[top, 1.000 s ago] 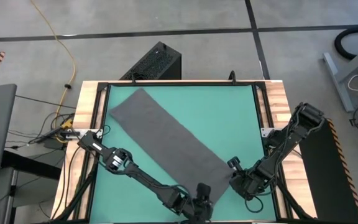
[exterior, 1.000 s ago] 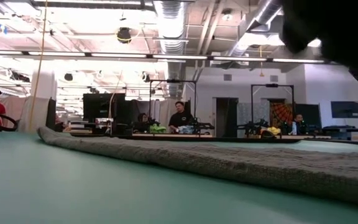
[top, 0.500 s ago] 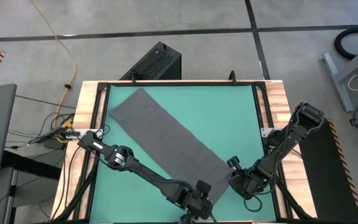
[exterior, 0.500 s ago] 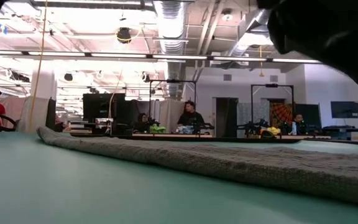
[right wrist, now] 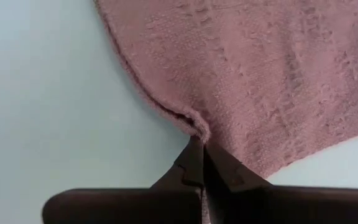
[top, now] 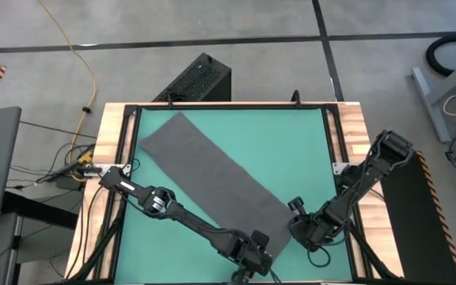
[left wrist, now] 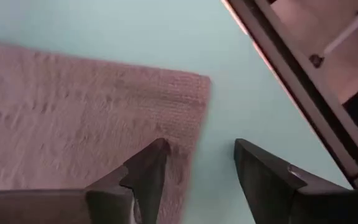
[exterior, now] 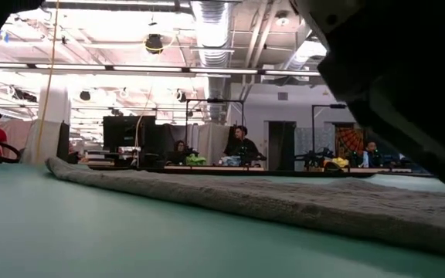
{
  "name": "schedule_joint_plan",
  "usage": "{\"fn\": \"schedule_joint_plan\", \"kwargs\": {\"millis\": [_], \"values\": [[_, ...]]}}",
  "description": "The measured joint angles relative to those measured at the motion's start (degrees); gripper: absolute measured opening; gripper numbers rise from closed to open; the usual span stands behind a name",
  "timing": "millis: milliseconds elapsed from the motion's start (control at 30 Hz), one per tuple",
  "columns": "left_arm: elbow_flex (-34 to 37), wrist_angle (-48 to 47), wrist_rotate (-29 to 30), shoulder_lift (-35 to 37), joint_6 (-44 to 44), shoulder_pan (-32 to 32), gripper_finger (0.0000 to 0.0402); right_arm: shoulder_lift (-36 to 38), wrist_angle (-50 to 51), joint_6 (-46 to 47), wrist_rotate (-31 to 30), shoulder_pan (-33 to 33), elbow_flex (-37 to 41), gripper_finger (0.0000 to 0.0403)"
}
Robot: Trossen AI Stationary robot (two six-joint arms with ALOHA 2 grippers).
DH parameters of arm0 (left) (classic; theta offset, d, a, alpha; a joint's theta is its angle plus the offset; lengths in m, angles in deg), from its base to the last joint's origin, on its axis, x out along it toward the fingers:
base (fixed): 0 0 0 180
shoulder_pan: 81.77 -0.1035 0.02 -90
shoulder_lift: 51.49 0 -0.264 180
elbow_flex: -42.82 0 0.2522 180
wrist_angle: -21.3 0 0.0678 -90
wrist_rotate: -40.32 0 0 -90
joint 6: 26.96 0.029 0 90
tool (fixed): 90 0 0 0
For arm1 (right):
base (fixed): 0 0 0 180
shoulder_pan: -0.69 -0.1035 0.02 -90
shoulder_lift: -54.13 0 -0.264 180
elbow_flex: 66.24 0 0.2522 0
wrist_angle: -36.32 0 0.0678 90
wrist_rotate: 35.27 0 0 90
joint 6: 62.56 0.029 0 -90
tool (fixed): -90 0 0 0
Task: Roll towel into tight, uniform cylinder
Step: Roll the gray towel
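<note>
**Both tools at the towel's near end, roll not yet started**

The plain dark grey rectangular cloth towel (top: 216,170) lies flat and unrolled, running diagonally across the teal tabletop (top: 299,142) from the far left corner towards the near edge. The right tool (right wrist: 202,149) has its fingers closed, pinching a small pucker of the towel's edge at the near right end. The left tool (left wrist: 194,163) stands open astride the towel's other near corner, one finger over the cloth and one over bare tabletop; whether it touches the cloth is hard to tell.

The step in hand appears to be securing the near short edge. Next, the left tool needs to close on its corner, then both should lift and turn the edge over evenly, keeping it square so the cylinder starts tight.
</note>
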Motion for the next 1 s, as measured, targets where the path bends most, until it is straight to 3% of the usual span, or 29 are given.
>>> {"fn": "schedule_joint_plan", "kwargs": {"millis": [100, 333, 567, 733, 1000], "values": [[0.23, -0.36, 0.72, -0.28, -0.89, -0.11, 0.0141, 0.00, 0.01, 0.02, 0.03, 0.23, 0.00, 0.0018], [0.30, 0.30, 2.61, -0.52, -7.38, -1.01, 0.0012, 0.00, 0.05, 2.50, 1.88, -0.50, 0.00, 0.0018], [0.25, 2.87, 3.33, 0.60, -15.00, -0.76, 0.0000, 0.00, 1.35, 7.27, 3.66, -4.92, 0.00, 0.0018], [0.34, 8.31, 5.06, 1.60, -21.51, 1.56, 0.0000, 0.00, -0.48, 9.40, 9.67, -5.64, 0.00, 0.0017], [0.34, 11.63, 19.69, 2.44, -32.91, 6.86, 0.0000, 0.74, -3.92, 8.12, 19.93, -2.14, 0.00, 0.0016]]}}
